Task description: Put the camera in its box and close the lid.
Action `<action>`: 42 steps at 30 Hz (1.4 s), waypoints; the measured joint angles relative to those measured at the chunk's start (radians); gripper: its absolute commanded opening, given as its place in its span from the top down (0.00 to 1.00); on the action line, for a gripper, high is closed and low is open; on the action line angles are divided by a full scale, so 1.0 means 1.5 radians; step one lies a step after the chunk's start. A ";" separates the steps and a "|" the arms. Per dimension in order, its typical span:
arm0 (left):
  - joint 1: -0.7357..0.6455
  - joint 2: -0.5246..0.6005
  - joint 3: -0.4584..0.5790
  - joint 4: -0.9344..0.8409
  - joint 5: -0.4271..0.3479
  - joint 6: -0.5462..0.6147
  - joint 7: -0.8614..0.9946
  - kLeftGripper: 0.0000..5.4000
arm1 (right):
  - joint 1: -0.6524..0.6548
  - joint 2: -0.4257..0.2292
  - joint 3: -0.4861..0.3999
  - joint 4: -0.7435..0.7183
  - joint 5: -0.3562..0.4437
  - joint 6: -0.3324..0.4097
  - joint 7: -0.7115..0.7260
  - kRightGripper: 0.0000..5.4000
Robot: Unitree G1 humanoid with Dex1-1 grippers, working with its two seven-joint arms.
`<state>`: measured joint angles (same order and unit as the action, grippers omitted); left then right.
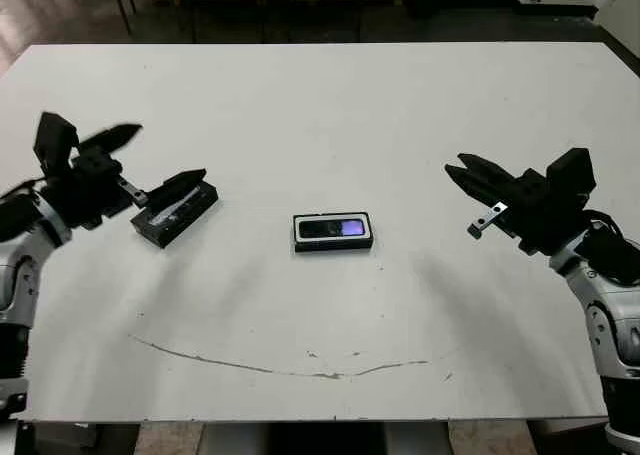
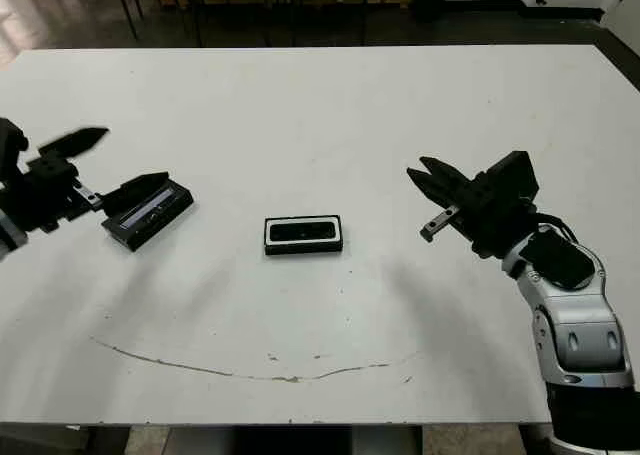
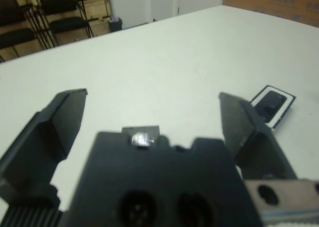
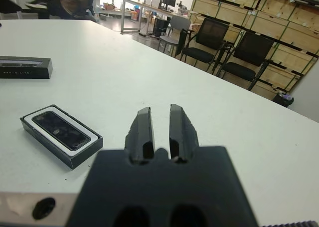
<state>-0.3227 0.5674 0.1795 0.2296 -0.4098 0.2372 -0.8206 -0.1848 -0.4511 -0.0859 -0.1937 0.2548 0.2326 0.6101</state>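
Two steps make up the task, and one looks done: the camera [image 1: 334,228] is seen lying inside the box [image 1: 333,245] at the middle of the frame, its bluish patch toward the right end, white lining showing around it. The closing is judged still to be left, since the lid [image 1: 176,209] lies on the worktop [image 1: 330,115] at the left of the frame, well apart from the box, and the box stays uncovered.

Nearest the viewer, along the lower part of the frame, a long faint scuff [image 1: 270,365] is marked across the worktop. Further in, at mid height, the box sits between the two arms. The left end effector [image 1: 128,165] is held wide, one finger raised clear and the other held well above the lid; there is no contact, and nothing is gripped. The right end effector [image 1: 462,175] at the right of the frame is drawn narrow, its fingers nearly together with a slim gap, empty and hanging clear of the box. Beyond the far edge, chair legs are seen.
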 measured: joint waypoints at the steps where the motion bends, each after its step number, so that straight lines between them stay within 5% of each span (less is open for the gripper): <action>1: 0.002 0.000 0.000 0.002 0.003 0.000 0.000 0.00 | 0.000 0.000 0.001 -0.001 0.000 0.001 0.000 1.00; 10: 0.003 0.003 -0.006 0.050 0.051 0.009 0.021 0.00 | 0.000 -0.005 0.005 0.004 -0.006 0.003 0.001 1.00; 18: 0.003 0.016 -0.049 0.085 0.151 -0.075 0.043 0.00 | 0.001 -0.012 0.007 0.008 -0.004 0.003 0.014 1.00; 42: 0.005 0.015 -0.095 0.167 0.201 -0.107 0.035 0.00 | 0.003 -0.013 0.008 0.020 0.003 -0.007 0.025 1.00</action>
<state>-0.3155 0.5897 0.0369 0.4796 -0.1077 0.0760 -0.7688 -0.1802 -0.4704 -0.0747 -0.1636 0.2595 0.2219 0.6480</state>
